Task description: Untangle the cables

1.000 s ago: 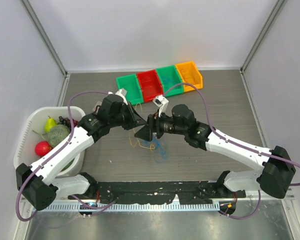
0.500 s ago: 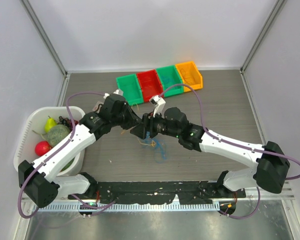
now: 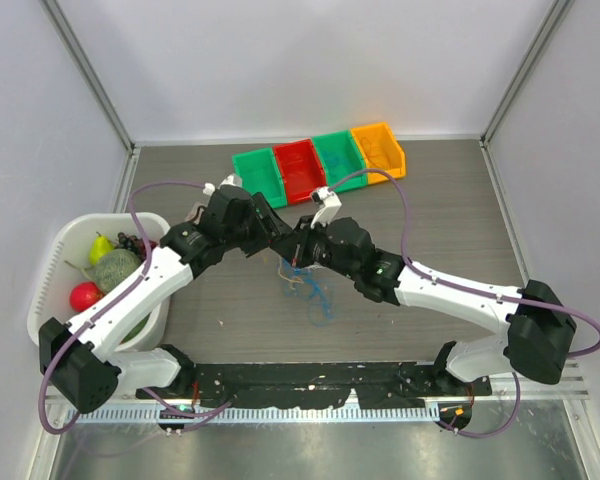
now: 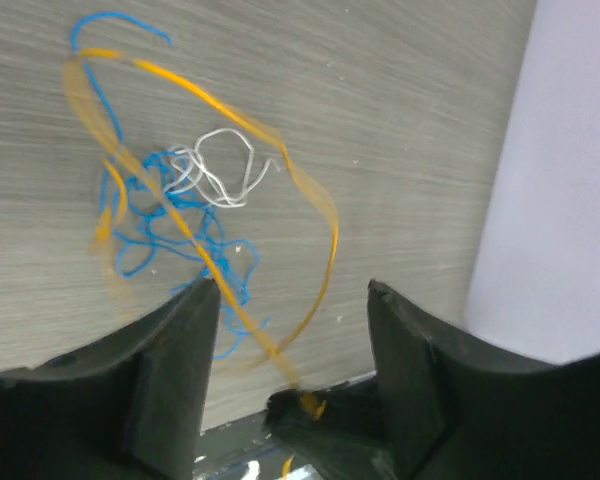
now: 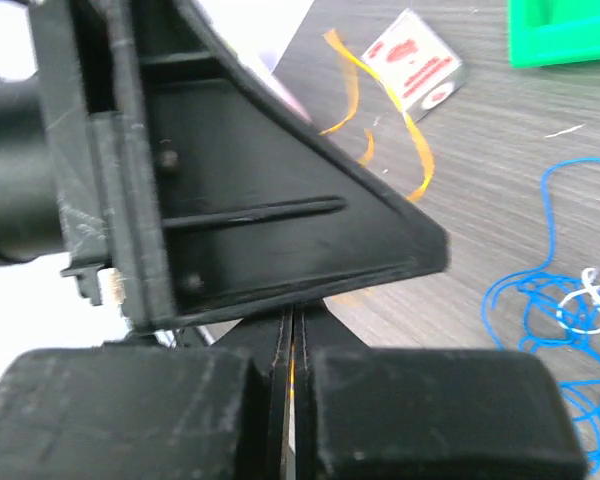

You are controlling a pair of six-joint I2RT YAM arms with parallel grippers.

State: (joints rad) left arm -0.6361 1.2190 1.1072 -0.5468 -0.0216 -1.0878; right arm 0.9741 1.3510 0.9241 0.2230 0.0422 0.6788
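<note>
The cables lie in a loose tangle on the wooden table (image 3: 450,220): a blue cable (image 4: 160,230) in small coils, a whitish cable (image 4: 220,170) looped on top of it, and an orange cable (image 4: 310,200) arching up from the heap. My right gripper (image 5: 292,335) is shut on the orange cable's raised end (image 5: 410,140); a sliver of orange shows between its jaws. My left gripper (image 4: 290,290) stands open around that pinched end, its fingers (image 4: 170,370) clear of the cable. From above, both grippers (image 3: 280,243) (image 3: 298,252) meet over the tangle (image 3: 305,285).
A row of bins stands at the back: green (image 3: 258,175), red (image 3: 298,168), green (image 3: 338,155) and orange (image 3: 378,148). A white basket (image 3: 52,270) with fruit sits at the left edge. Grey walls close in the table on three sides.
My left gripper has opened and let go of the orange cable. My right gripper moved forward and shut on that cable's end.
</note>
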